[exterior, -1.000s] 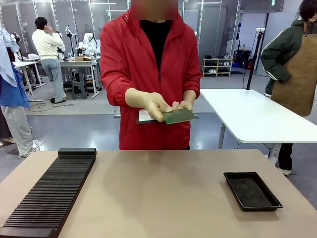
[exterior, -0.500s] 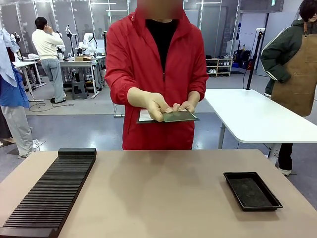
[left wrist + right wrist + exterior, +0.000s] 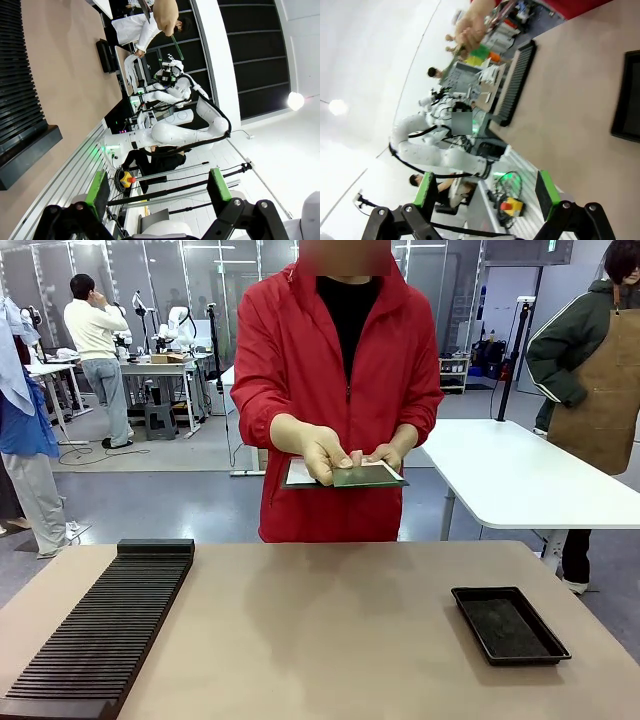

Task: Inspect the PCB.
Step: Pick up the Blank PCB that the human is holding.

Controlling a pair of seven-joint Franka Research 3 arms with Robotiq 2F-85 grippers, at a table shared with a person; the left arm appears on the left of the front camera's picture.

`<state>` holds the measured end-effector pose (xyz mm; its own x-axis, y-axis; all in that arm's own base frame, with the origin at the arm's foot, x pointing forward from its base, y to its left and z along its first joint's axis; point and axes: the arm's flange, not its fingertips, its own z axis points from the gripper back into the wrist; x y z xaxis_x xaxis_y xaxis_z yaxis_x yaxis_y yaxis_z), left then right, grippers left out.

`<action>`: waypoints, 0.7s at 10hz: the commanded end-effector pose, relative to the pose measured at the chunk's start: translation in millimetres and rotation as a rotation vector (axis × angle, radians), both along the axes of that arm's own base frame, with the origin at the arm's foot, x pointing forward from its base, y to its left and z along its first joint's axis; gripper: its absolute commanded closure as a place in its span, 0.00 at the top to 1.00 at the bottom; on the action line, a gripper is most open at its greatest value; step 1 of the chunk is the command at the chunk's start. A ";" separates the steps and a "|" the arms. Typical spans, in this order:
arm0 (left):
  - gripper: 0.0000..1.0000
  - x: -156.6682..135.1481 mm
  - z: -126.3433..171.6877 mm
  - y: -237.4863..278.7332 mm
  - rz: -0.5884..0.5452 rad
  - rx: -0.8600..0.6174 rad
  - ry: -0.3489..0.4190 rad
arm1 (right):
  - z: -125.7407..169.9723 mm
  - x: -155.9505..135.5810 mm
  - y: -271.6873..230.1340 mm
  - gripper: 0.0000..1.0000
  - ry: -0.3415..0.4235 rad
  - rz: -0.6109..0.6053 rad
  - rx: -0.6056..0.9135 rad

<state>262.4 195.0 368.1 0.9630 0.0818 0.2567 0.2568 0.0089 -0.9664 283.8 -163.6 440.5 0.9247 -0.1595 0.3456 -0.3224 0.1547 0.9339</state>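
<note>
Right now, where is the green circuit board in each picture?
Front view: centre, circuit board held in the person's hands.
Left wrist view: near the top, a thin green strip under a hand, likely its edge.
Right wrist view: top edge, by the hand; too blurred to be sure.
Shared landmark: the black slotted rack.

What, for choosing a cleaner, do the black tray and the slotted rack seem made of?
Black tray: likely moulded plastic, matte, dull slightly rough floor. Slotted rack: probably black plastic too, matte, fine even ribs; coated metal cannot be ruled out.
</note>
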 end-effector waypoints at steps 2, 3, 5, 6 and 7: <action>1.00 -0.7 1.1 2.5 -0.002 0.007 0.000 | 41.2 44.6 57.8 1.00 0.132 0.094 0.045; 1.00 -0.7 1.1 2.5 -0.002 0.007 0.000 | 48.7 55.6 80.0 1.00 0.169 0.138 0.063; 1.00 -0.7 1.1 2.5 -0.002 0.007 0.000 | 61.3 76.6 122.1 1.00 0.245 0.165 0.083; 1.00 -0.7 1.1 2.5 -0.002 0.007 0.000 | 65.2 81.9 139.2 1.00 0.288 0.171 0.096; 1.00 -0.7 1.1 2.5 -0.002 0.007 0.000 | 67.1 87.8 154.4 1.00 0.319 0.166 0.093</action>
<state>262.4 195.2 368.1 0.9630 0.0822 0.2568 0.2569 0.0093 -0.9664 365.1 -17.3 498.8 0.9968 0.0082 0.0793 -0.0794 0.0192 0.9967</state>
